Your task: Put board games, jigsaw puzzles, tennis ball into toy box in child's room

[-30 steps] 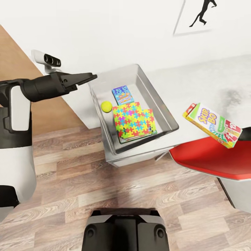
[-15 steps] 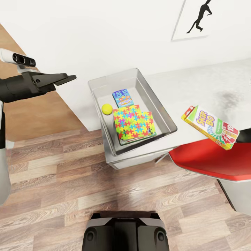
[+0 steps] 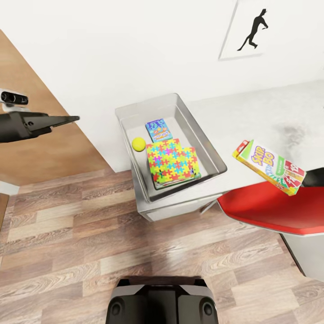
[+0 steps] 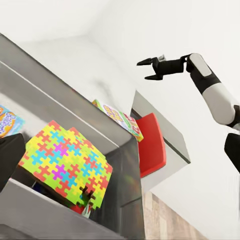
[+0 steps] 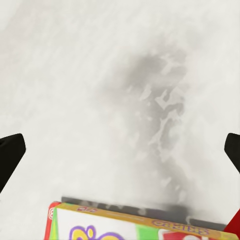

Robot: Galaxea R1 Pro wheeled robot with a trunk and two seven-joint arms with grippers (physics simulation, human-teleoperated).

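Observation:
The grey toy box [image 3: 204, 135] stands at the left end of the table [image 3: 261, 112]. Inside it lie the stacked jigsaw puzzles [image 3: 173, 161], the tennis ball [image 3: 138, 143] and a blue board game [image 3: 158, 130]. A green-red-yellow Skip-Bo board game [image 3: 267, 166] sits tilted at the table's front edge above a red chair; I cannot tell whether it touches the table. My right gripper [image 4: 149, 70] stands open and empty raised near that box. My left gripper [image 3: 67, 119] hangs open to the left of the toy box, apart from it.
A red chair [image 3: 270, 209] is tucked under the table at the right. A brown wood panel [image 3: 40, 148] stands behind my left arm. A baseball-player picture [image 3: 249, 31] hangs on the white wall. Plank floor [image 3: 90, 252] lies between my base [image 3: 162, 301] and the table.
My left arm has drawn back to the left, from the toy box's rim to well clear of it. The view has tilted slightly. The Skip-Bo box has stayed where it was.

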